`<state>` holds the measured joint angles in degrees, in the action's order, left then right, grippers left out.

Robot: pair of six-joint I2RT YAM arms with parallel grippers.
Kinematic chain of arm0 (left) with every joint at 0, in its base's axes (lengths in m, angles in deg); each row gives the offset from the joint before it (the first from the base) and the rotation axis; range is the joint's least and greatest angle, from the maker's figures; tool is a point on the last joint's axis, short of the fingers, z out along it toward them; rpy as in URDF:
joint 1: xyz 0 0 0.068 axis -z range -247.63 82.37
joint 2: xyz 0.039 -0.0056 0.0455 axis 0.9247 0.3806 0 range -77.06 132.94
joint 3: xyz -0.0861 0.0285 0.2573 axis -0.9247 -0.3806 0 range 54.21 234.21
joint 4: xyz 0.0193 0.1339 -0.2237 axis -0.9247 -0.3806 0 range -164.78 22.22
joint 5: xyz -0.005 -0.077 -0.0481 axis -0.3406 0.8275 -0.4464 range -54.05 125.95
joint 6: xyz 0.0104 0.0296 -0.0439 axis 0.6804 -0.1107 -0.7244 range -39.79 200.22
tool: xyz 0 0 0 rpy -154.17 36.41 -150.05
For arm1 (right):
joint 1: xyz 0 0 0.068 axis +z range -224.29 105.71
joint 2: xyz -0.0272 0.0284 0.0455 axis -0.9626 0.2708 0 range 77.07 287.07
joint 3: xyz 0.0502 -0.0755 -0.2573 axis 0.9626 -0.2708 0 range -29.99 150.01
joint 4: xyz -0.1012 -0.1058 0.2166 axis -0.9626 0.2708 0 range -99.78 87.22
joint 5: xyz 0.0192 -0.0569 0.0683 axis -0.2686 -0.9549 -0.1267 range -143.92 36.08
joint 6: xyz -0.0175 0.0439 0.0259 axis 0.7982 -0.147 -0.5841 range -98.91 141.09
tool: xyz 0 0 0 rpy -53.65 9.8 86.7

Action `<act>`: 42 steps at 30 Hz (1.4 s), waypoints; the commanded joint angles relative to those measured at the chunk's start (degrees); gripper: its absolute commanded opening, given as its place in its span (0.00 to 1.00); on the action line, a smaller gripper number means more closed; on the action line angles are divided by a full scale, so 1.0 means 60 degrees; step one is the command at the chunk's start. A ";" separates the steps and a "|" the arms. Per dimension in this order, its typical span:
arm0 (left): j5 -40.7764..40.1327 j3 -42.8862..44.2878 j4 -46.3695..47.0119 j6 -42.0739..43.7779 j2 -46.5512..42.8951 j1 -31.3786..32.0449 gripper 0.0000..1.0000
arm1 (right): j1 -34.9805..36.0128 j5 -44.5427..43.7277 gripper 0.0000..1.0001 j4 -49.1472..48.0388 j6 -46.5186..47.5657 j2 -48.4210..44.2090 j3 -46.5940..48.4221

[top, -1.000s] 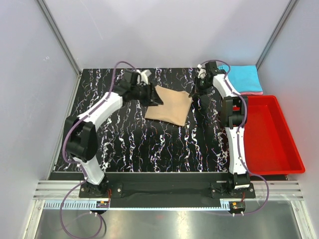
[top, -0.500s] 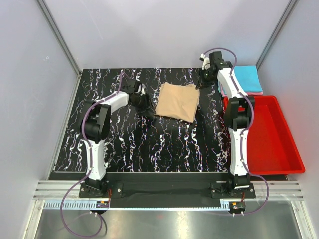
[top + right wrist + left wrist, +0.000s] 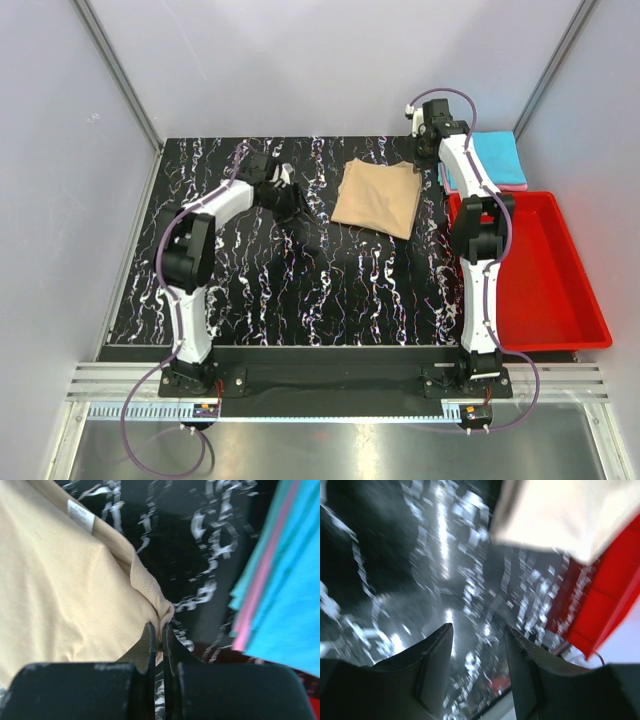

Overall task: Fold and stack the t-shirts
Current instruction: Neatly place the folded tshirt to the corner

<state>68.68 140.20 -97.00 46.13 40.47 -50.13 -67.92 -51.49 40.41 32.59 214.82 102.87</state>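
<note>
**At the table's far right, a tan shirt corner is pinched by the right gripper**

Toward the far right of the black marbled table (image 3: 300, 290), the folded tan t-shirt (image 3: 377, 197) is spread out, with its far right corner drawn up to the right gripper (image 3: 422, 158). From the right wrist view, that gripper (image 3: 157, 630) is seen clamped tight on a bunched fold at the shirt's edge, with cloth squeezed between the two fingers. A small white neck label (image 3: 80, 514) is shown on the tan cloth near the top of that view.

Just right of the pinched corner, the cyan t-shirt (image 3: 490, 155) is laid folded on top of the pink t-shirt (image 3: 500, 186); only a thin pink edge (image 3: 245, 620) is exposed beneath the cyan (image 3: 285, 605). This stack is placed at the far right corner, behind the red bin (image 3: 540, 270), and is kept apart from the tan shirt by a strip of bare table.

The left gripper (image 3: 290, 200) is held left of the tan shirt, apart from it. Its fingers (image 3: 437, 660) are seen parted, with only blurred table surface between them and nothing grasped.
</note>
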 commanded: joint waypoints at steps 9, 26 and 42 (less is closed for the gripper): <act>0.2308 -0.0636 0.0166 0.0276 -0.1982 0.0292 0.50 | -0.0549 -0.1929 0.00 -0.2082 0.2270 -0.0665 0.0796; 0.3626 -0.1471 0.1556 -0.0793 -0.2729 0.0277 0.50 | -0.1003 -0.2545 0.00 -0.1834 0.4218 -0.1252 0.1761; 0.3949 -0.1984 0.2408 -0.1497 -0.2993 0.0277 0.50 | -0.1487 -0.1564 0.00 -0.1320 0.4850 -0.1805 0.2293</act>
<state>89.79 128.71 -85.91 38.89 25.11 -48.34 -77.01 -63.36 32.74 61.73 210.26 116.79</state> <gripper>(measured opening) 0.501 0.033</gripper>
